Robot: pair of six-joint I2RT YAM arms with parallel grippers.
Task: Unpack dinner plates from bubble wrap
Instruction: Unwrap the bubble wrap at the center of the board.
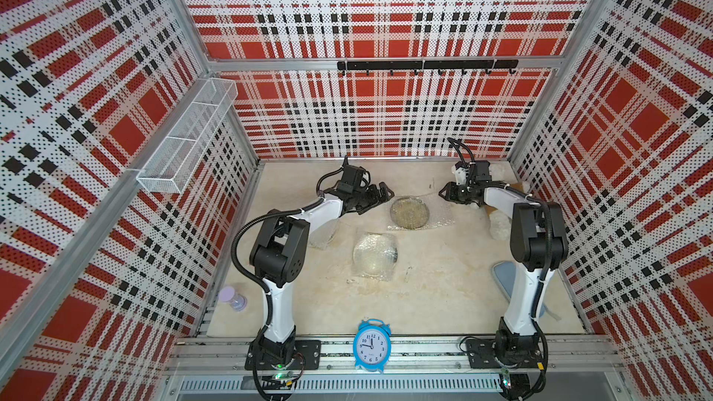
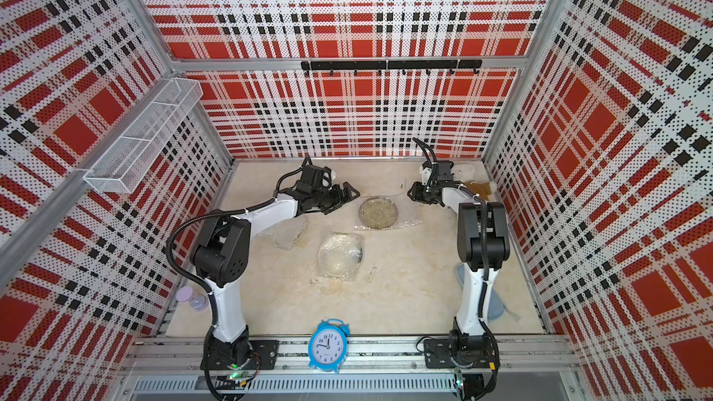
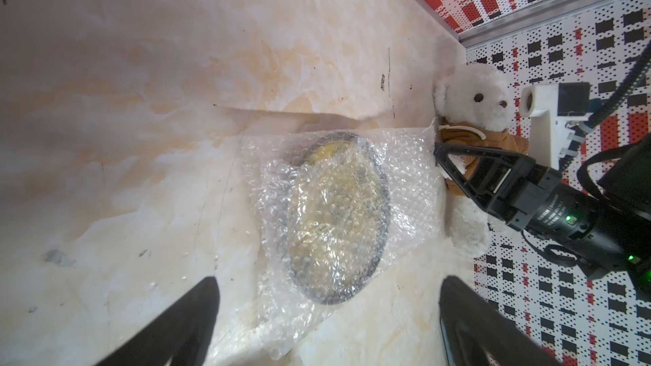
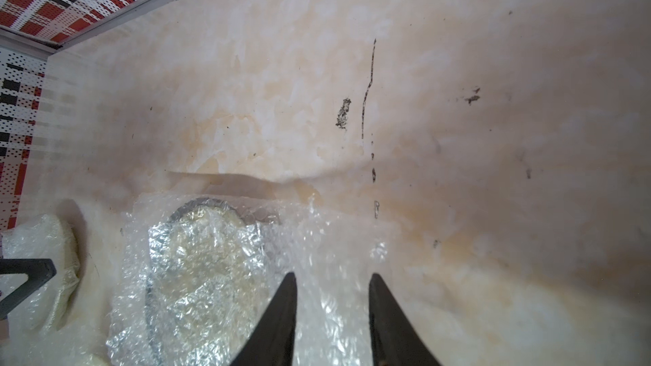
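A yellow dinner plate with a dark rim lies at the back of the table under a fold of bubble wrap. The left wrist view shows this plate beneath the crinkled wrap. My left gripper hovers just left of it, jaws wide open and empty. My right gripper is at the wrap's right edge, its jaws narrowly apart over the wrap; no grip shows. A cream plate lies fully wrapped mid-table. Another wrapped plate lies partly hidden under my left arm.
A white teddy bear in a brown top lies by the right wall behind my right gripper. A blue alarm clock stands at the front rail. A purple-lidded jar is front left. A wire basket hangs on the left wall.
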